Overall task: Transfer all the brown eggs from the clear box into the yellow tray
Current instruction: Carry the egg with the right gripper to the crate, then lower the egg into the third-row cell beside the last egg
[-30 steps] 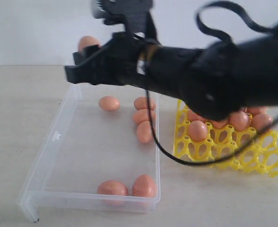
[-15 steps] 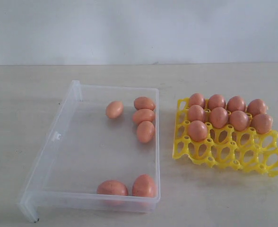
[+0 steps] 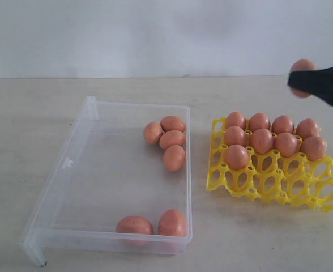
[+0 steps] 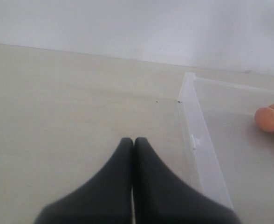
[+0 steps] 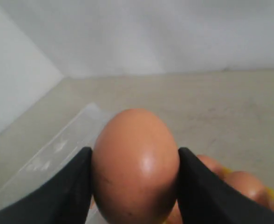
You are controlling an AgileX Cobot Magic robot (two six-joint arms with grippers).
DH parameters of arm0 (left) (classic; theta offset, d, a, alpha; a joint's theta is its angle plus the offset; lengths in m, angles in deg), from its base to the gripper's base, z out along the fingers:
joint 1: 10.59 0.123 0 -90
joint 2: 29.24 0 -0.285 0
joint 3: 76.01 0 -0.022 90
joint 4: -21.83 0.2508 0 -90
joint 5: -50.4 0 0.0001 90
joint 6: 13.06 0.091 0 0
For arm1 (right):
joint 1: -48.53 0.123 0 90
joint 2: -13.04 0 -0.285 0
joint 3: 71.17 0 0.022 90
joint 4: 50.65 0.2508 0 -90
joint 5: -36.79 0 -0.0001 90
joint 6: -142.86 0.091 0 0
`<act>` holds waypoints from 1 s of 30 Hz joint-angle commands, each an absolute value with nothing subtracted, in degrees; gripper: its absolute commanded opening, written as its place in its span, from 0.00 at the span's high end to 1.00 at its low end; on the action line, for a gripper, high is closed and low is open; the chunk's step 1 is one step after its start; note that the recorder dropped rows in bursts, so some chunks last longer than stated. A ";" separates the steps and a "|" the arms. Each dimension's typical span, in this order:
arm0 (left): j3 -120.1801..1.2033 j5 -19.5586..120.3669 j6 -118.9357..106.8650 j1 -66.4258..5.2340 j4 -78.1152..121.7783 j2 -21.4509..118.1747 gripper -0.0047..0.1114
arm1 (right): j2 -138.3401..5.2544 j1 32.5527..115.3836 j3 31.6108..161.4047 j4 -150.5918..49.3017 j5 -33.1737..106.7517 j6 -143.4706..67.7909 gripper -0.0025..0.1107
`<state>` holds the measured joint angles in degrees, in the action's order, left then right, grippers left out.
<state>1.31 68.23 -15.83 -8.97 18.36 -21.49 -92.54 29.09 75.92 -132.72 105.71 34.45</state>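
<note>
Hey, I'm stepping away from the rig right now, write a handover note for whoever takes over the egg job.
Left end effector: shut, empty, over the table beside the clear box.
Right end effector: shut on a brown egg, raised near the yellow tray's far right side.
Done: nine eggs in the tray, two back rows full, one in the third.
Left: seat the held egg, then move six from the box: four clustered at its far right, two by the near wall.

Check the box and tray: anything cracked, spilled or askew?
Nothing stands out. Six brown eggs lie whole in the clear box, nine sit in the yellow tray cups, and the right gripper holds one intact egg.
</note>
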 commanded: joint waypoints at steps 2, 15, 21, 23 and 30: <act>1.20 67.80 -15.86 -9.06 18.23 -21.45 1.00 | -94.26 34.71 76.25 -138.36 105.01 33.05 0.98; 1.20 67.80 -15.86 -9.06 18.23 -21.45 1.00 | -95.79 38.65 76.25 -148.02 85.40 32.85 0.98; 1.20 67.80 -15.86 -9.06 18.23 -21.45 1.00 | -97.48 40.79 76.25 -147.56 85.23 28.97 0.98; 1.20 67.80 -15.86 -9.06 18.23 -21.45 1.00 | -97.48 41.68 76.25 -147.28 85.10 27.54 0.98; 1.20 67.80 -15.86 -9.06 18.23 -21.45 1.00 | -97.48 42.36 76.25 -144.29 83.78 25.69 0.98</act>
